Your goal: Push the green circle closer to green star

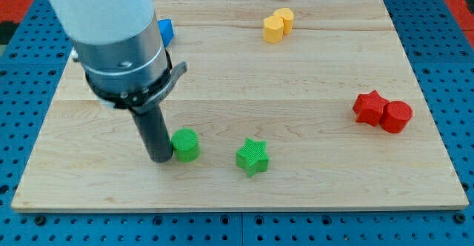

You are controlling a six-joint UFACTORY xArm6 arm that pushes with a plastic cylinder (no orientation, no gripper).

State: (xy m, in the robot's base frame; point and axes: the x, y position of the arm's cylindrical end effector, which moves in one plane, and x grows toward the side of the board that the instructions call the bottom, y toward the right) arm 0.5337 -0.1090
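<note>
The green circle [185,144] lies on the wooden board [296,75] at the lower left of middle. The green star [252,156] lies to its right, a short gap apart. My tip [161,158] stands right against the green circle's left side, touching it or nearly so. The rod rises from there to the arm's grey and white body at the view's upper left.
A blue block [166,31] shows partly behind the arm at the upper left. Two yellow blocks [278,25] sit together near the top edge. A red star [369,107] and a red circle [396,116] touch at the right.
</note>
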